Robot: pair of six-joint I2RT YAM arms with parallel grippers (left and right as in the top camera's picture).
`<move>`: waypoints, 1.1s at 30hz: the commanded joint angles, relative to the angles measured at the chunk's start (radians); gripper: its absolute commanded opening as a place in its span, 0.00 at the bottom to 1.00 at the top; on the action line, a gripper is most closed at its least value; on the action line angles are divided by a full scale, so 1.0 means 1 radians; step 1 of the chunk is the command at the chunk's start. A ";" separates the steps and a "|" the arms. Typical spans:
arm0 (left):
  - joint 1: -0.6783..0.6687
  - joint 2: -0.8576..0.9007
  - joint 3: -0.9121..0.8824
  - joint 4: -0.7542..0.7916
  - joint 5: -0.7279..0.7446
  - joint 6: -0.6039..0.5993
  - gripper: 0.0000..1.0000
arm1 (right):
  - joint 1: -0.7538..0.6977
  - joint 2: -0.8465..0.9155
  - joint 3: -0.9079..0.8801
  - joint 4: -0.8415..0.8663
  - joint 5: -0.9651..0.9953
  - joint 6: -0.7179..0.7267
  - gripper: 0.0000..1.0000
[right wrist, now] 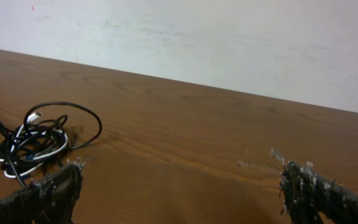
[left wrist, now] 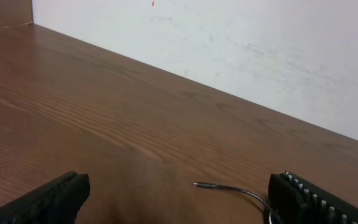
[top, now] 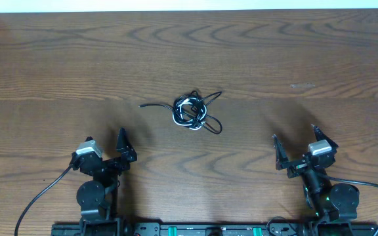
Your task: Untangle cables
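Though both arms sit at the near edge of the surface (top: 294,59), neither grips anything: left end effector (left wrist: 178,200) and right end effector (right wrist: 179,194) spread wide, empty. Cables (top: 190,111) mid-surface, black and white in one clump, well apart from both. Untangling not begun; all left.

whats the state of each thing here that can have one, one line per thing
cables: black and white cords tangled in one clump, lying flat on the table, one black end trailing out to the left, nothing holding them
left gripper: open, empty, short of the clump
right gripper: open, empty, short of the clump
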 commanded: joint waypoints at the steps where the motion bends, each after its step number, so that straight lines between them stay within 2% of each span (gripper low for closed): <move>1: 0.001 0.003 -0.008 -0.027 -0.014 0.016 0.98 | -0.010 0.002 -0.002 -0.003 0.012 -0.004 0.99; 20: 0.001 0.006 0.062 -0.031 -0.009 0.016 0.98 | -0.010 0.002 0.042 -0.001 0.018 -0.005 0.99; 27: 0.001 0.076 0.190 -0.135 -0.006 0.016 0.98 | -0.010 0.014 0.078 -0.010 -0.023 0.010 0.99; 33: 0.001 0.203 0.364 -0.257 0.047 0.035 0.98 | -0.010 0.079 0.136 -0.016 -0.073 0.023 0.99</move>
